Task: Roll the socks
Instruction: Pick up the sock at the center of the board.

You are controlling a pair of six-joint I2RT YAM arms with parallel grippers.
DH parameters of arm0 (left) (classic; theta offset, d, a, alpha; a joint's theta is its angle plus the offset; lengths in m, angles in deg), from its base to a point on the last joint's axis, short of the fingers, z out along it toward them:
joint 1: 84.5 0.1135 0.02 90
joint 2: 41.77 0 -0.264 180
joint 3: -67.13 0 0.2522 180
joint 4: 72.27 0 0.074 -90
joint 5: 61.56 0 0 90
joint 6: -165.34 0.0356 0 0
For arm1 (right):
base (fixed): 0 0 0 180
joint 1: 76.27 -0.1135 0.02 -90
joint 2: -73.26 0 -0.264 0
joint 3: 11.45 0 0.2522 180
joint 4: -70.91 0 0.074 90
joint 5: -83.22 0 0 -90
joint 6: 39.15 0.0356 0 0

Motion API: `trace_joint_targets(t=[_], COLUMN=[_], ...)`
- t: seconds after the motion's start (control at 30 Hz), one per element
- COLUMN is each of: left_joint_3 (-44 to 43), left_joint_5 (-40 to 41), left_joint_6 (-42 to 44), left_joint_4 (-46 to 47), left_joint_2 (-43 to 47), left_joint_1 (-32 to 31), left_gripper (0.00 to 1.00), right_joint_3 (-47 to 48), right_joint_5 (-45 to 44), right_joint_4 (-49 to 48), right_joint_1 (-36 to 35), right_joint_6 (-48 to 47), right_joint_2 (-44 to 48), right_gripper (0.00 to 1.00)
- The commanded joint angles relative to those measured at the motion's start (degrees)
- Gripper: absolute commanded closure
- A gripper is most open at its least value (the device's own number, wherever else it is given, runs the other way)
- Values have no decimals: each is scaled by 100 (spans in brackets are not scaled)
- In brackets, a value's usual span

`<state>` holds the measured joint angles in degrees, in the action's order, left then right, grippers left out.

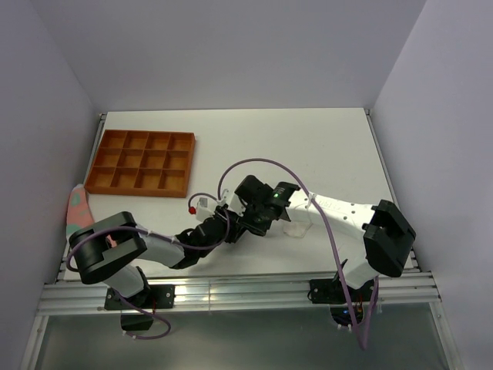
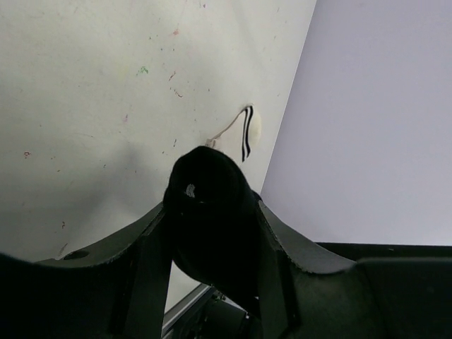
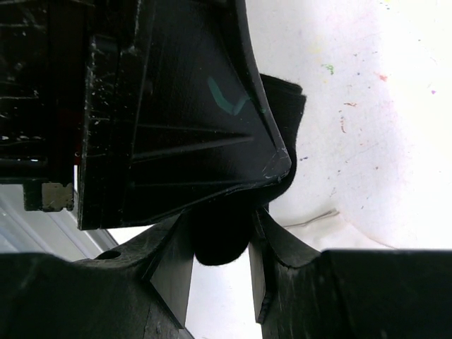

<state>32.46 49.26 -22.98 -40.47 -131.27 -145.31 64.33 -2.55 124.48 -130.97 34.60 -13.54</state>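
Observation:
A bunched black sock [image 2: 206, 180] sits between the fingers of my left gripper [image 2: 212, 212], which is closing on it. The right wrist view shows the same black sock [image 3: 223, 244] pinched in my right gripper [image 3: 220, 224], with the left gripper's dark body [image 3: 169, 106] pressed close above. In the top view both grippers, left [image 1: 235, 222] and right [image 1: 254, 210], meet at the table's near middle and hide most of the black sock. The white sock [image 1: 296, 226] with black cuff stripes [image 2: 247, 132] lies flat on the table just right of them.
An orange compartment tray [image 1: 140, 162] stands at the back left. A pink fabric piece [image 1: 77, 206] lies at the table's left edge. Walls enclose the white table [image 1: 308, 146] on three sides, and a metal rail [image 1: 231, 289] runs along the near edge.

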Motion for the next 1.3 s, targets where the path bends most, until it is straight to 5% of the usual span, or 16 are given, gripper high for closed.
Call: trace_joint_targets(t=[0.0, 0.17, 0.43, 0.57, 0.97, 1.27], left_joint_3=[-230, -309, -370, -397, -423, -256], left_joint_5=[-25, 27, 36, 80, 256, 519], left_joint_6=[278, 393, 586, 735, 1017, 1034], left_joint_4=[-205, -337, -408, -513, -1023, -1268], left_joint_2=[98, 160, 248, 362, 705, 1038], left_joint_1=[0, 17, 52, 70, 79, 79], left_gripper=[52, 63, 99, 100, 100, 100], right_joint_3=[513, 539, 557, 504, 372, 390], right_joint_5=[1290, 1545, 1485, 1177, 439, -1], right_joint_4=[-633, -545, -448, -465, -475, -378], right_joint_1=[-164, -164, -164, -182, -164, -164], right_joint_6=[87, 70, 34, 122, 272, 315], right_joint_2=[348, 375, 331, 287, 559, 849], right_gripper=[100, 100, 100, 100, 49, 36])
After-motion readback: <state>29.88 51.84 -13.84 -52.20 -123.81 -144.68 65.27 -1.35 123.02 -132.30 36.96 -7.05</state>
